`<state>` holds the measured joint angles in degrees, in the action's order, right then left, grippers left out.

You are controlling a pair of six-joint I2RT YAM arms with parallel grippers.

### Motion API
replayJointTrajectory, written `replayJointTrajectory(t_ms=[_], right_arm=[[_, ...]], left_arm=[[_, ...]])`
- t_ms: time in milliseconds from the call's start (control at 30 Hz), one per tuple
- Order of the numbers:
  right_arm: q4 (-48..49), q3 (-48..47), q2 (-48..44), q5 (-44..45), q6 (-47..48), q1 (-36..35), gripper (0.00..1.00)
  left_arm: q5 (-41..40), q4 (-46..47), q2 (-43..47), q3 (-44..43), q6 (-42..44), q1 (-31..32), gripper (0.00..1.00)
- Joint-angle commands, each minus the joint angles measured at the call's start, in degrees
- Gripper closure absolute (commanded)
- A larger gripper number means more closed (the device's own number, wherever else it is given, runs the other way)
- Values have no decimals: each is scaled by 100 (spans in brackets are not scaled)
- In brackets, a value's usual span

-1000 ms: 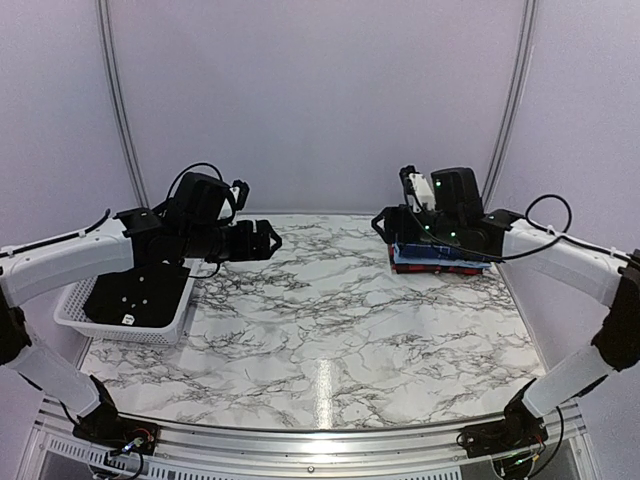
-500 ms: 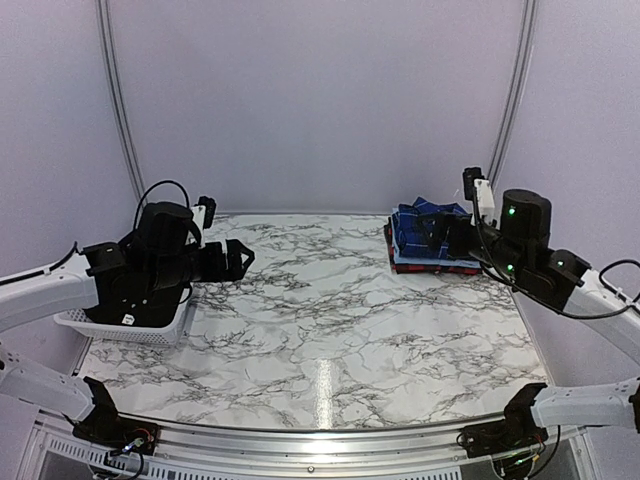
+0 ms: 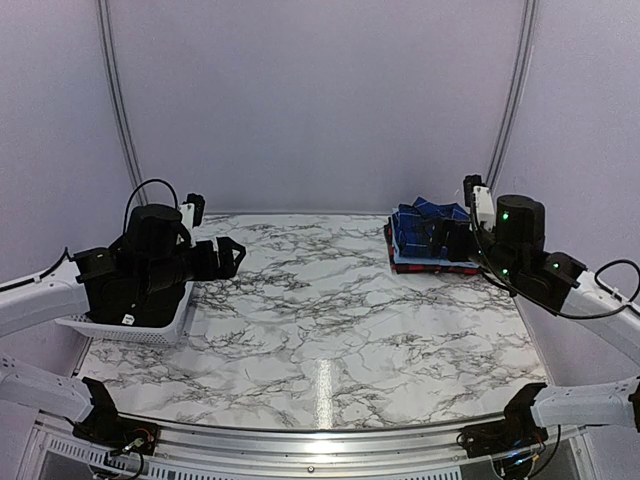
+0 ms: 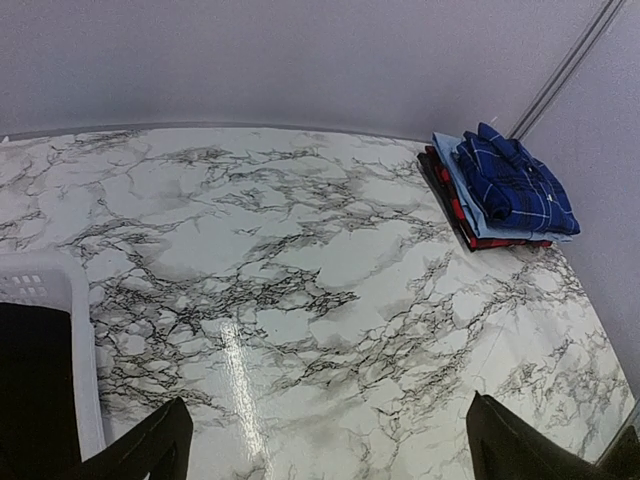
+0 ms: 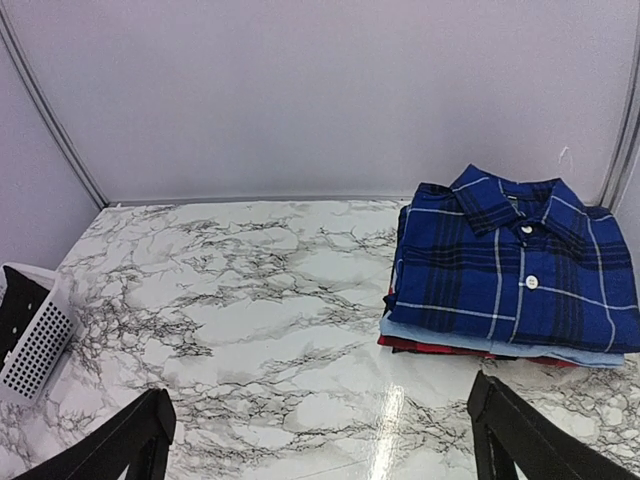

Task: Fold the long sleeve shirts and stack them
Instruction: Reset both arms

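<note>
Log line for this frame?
navy plaid on light blue on red plaid, folded | left gripper: open, empty | right gripper: open, empty

Stacked shirts (image 4: 510, 190) far right on marble table (image 4: 300, 260), white basket (image 4: 85, 360) near left

Got a shirt stack (image 3: 415, 225) at far right corner of desk (image 3: 330, 330): top shirt (image 5: 510, 270) on middle shirt (image 4: 468, 200), that on bottom shirt (image 4: 497, 243), collar end toward far edge, lower two sticking out on the left and near sides. Basket (image 3: 130, 328) at left edge of desk, roughly mid-depth, well apart from stack, bare desk between. Left arm (image 3: 130, 275) above basket, reaching over its right rim toward centre; right arm (image 3: 545, 275) near stack on its right side, apart from it.
</note>
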<state>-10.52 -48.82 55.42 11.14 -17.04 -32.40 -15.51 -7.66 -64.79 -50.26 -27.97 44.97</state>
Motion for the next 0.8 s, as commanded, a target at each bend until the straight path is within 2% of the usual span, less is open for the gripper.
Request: replayJointTrajectory(t_ms=[0, 767], right_arm=[[-1, -241, -26, 154, -109, -29, 1], [-142, -307, 70, -41, -186, -27, 1]], left_arm=[[-113, 142, 123, 38, 88, 15, 1], [-62, 160, 125, 68, 37, 21, 1]])
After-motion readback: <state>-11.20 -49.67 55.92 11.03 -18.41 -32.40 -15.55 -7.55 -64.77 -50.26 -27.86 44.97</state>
